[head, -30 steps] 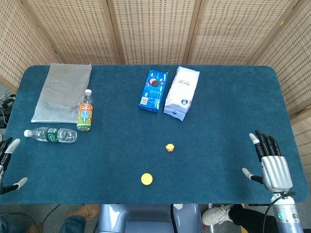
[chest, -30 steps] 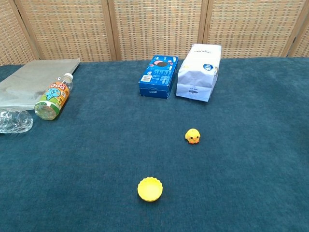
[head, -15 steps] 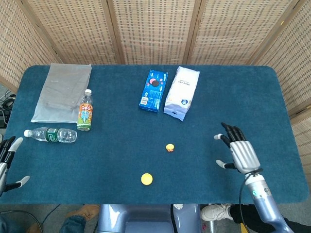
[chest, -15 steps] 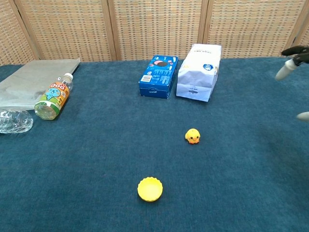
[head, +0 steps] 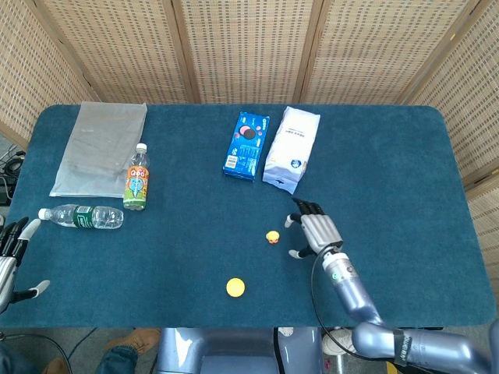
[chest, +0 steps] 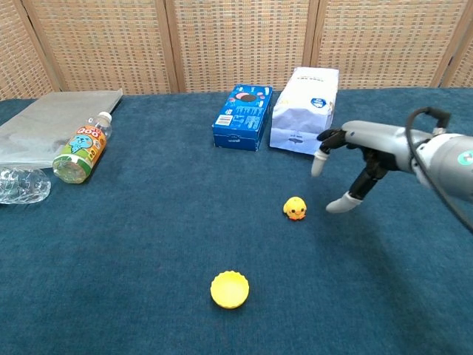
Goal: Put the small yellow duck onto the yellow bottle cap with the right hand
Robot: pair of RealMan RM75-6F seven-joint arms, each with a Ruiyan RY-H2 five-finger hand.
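The small yellow duck [head: 272,237] [chest: 295,209] stands on the blue table near the middle. The yellow bottle cap [head: 235,287] [chest: 230,289] lies open side up nearer the front edge, left of the duck. My right hand [head: 315,230] [chest: 356,161] hovers just right of the duck with fingers spread, holding nothing and not touching it. My left hand [head: 9,257] shows at the far left edge in the head view, open and empty.
A blue cookie box [head: 246,146] [chest: 242,117] and a white bag [head: 291,148] [chest: 304,109] lie behind the duck. At the left are an orange-labelled drink bottle [head: 137,178] [chest: 81,147], a clear water bottle [head: 82,216] and a grey pouch [head: 100,146].
My right hand has swept from the table's right front edge leftward to just beside the duck. The duck, the cap and the left hand have stayed put.
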